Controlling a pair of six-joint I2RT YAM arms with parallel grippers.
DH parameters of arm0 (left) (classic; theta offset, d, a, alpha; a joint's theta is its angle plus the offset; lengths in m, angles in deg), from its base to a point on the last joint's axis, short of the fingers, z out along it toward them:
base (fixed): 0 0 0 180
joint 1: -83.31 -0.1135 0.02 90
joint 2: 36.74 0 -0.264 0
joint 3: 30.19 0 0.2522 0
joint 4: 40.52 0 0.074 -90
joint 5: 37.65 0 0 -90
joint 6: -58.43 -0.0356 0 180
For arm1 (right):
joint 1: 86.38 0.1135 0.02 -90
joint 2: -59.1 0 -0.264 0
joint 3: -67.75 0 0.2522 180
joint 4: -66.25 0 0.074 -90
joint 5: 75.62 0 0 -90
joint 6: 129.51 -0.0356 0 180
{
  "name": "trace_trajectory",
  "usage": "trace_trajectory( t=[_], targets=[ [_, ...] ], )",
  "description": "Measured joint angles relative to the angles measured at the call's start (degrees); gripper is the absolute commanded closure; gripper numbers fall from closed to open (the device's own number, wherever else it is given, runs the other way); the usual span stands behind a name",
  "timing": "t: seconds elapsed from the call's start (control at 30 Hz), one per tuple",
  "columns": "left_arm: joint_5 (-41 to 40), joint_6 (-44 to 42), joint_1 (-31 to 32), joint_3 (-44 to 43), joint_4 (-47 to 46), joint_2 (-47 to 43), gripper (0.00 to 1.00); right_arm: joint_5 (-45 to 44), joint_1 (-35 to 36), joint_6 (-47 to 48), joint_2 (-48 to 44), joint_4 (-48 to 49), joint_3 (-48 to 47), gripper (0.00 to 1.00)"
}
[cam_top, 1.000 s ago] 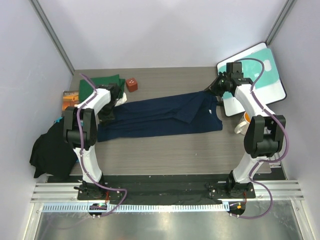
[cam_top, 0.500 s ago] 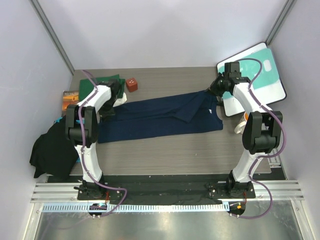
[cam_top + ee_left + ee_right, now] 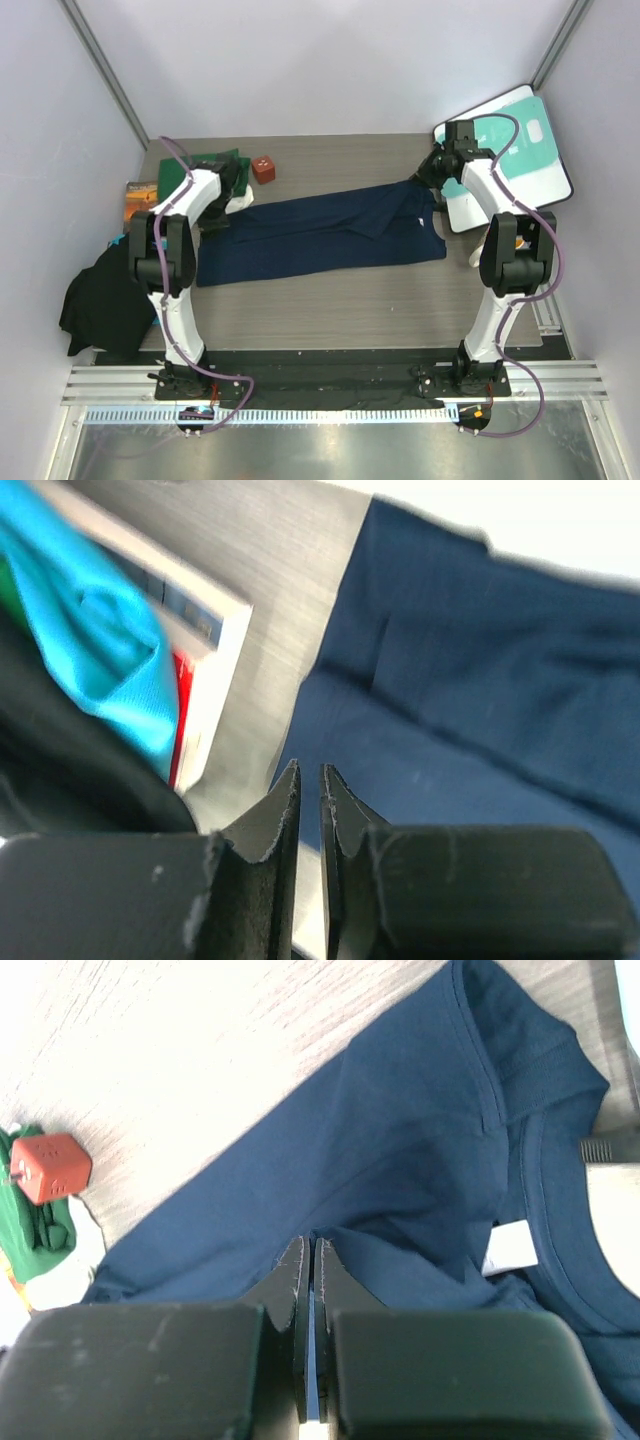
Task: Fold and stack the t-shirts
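Observation:
The navy blue t-shirt (image 3: 320, 235) lies stretched across the table, collar to the right. Its white neck label (image 3: 508, 1250) shows in the right wrist view. My right gripper (image 3: 425, 178) is at the shirt's far right corner, shut on a fold of the navy cloth (image 3: 400, 1140), which is pinched at the tips (image 3: 310, 1243). At the shirt's left end, my left gripper (image 3: 236, 192) has its jaws a narrow gap apart with nothing between them (image 3: 310, 770). The navy cloth (image 3: 480, 680) lies just beyond them. A dark green t-shirt (image 3: 200, 163) sits folded at the back left.
A red cube (image 3: 263, 168) stands beside the green shirt. A brown-orange book (image 3: 140, 197) and a black cloth heap (image 3: 100, 300) lie at the left edge, with teal cloth (image 3: 100, 650) there too. The teal-and-white board (image 3: 515, 150) and a cup (image 3: 485, 245) are at the right.
My left jaws have parted a little and no longer pinch the shirt's left edge. The right gripper has lowered slightly, still holding the cloth.

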Motion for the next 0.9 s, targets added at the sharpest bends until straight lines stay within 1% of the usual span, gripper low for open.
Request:
trace_trajectory(
  t=[0.1, 0.23, 0.33, 0.37, 0.53, 0.67, 0.83, 0.87, 0.9],
  targets=[
    [1.3, 0.3, 0.8, 2.9, -0.2, -4.3, 0.87, -0.3, 0.5, -1.1, 3.3, -0.7, -3.3, 0.75],
    [2.9, 0.7, 3.1, 5.3, -0.7, -8.4, 0.87, -1.8, 1.7, -1.5, 9.2, -2.6, -9.9, 0.66],
    [4.0, 1.2, 4.7, 6.8, -1.5, -9.0, 0.87, -3.4, 2.8, -1.3, 12.0, -4.4, -13.3, 0.66],
    [4.4, 1.3, 5.3, 7.4, -1.7, -9.0, 0.87, -3.9, 3.0, -1.2, 12.3, -5.0, -13.6, 0.67],
    [6.5, 1.4, 7.1, 9.7, -2.2, -9.0, 0.87, -5.8, 3.9, 0.0, 11.0, -5.9, -12.5, 0.66],
    [8.2, 1.4, 8.7, 10.7, -3.2, -9.0, 0.87, -7.9, 5.0, 1.8, 4.1, -6.8, -5.6, 0.64],
    [10.6, 1.4, 11.2, 10.8, -4.7, -8.8, 0.88, -7.3, 8.1, 3.2, -5.3, -6.4, 4.2, 0.64],
    [11.0, 1.4, 11.7, 10.7, -5.0, -8.5, 1.00, -7.2, 8.9, 3.4, -6.3, -6.1, 6.2, 0.64],
    [11.2, 1.4, 12.4, 10.7, -5.3, -8.2, 1.00, -7.1, 9.6, 3.6, -6.9, -5.9, 8.1, 0.64]
  ],
)
